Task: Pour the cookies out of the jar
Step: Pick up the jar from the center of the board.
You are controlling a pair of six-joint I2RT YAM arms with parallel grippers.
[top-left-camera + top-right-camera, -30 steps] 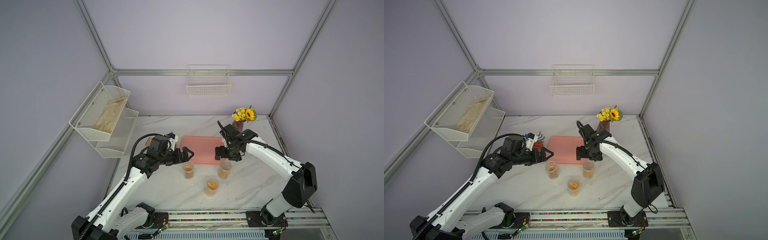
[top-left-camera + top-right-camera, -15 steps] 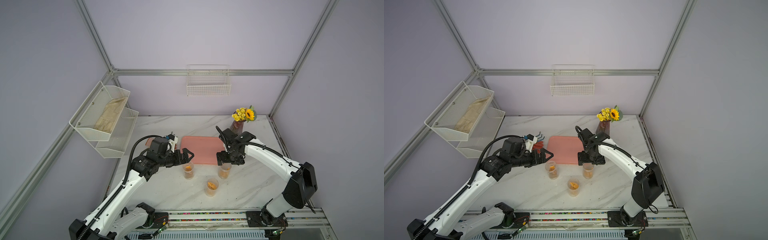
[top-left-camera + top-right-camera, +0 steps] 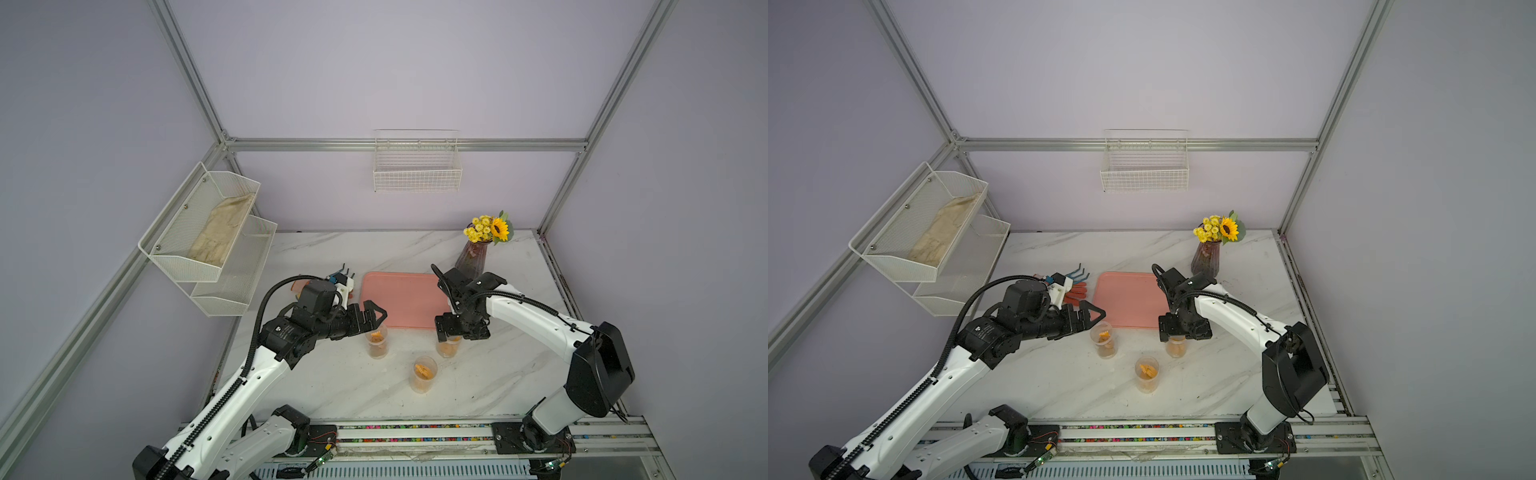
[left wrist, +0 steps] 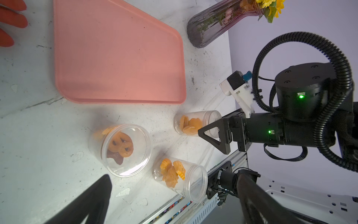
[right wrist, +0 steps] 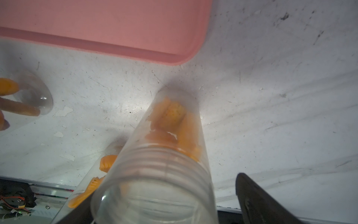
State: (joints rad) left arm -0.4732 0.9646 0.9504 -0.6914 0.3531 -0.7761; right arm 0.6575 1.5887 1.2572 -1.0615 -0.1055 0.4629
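Lilac-walled booth with aluminium framing; white marble-look tabletop [image 3: 332,257], scuffed and flecked in the wrist views. On the back wall, a white wire basket [image 3: 417,174]. On the left wall, a two-tier mesh shelf [image 3: 187,266] with a beige cloth [image 3: 220,232] in the upper tier. At the back right, a ribbed dark vase [image 3: 471,259] of yellow flowers, upright, just behind the right arm. Mid-table, a pink tray [image 3: 399,299]; beside its left edge, orange-handled tools [image 3: 1075,291], half hidden by the left wrist. In front of the tray, three clear open-mouthed jars, upright and apart, each with orange cookies [image 4: 120,143] inside: left jar [image 3: 377,343], front jar [image 3: 422,374], right jar [image 3: 448,348]. Left gripper [image 3: 380,319] spread wide, holding nothing, fingers well above rim height near the left jar. Right gripper [image 3: 449,337] pointing down, open, straddling the right jar's threaded mouth. Clear gap at one finger [image 5: 257,203]; possibly contact at the other, too blurred to tell. Right jar standing on the tabletop near the tray's front right corner.
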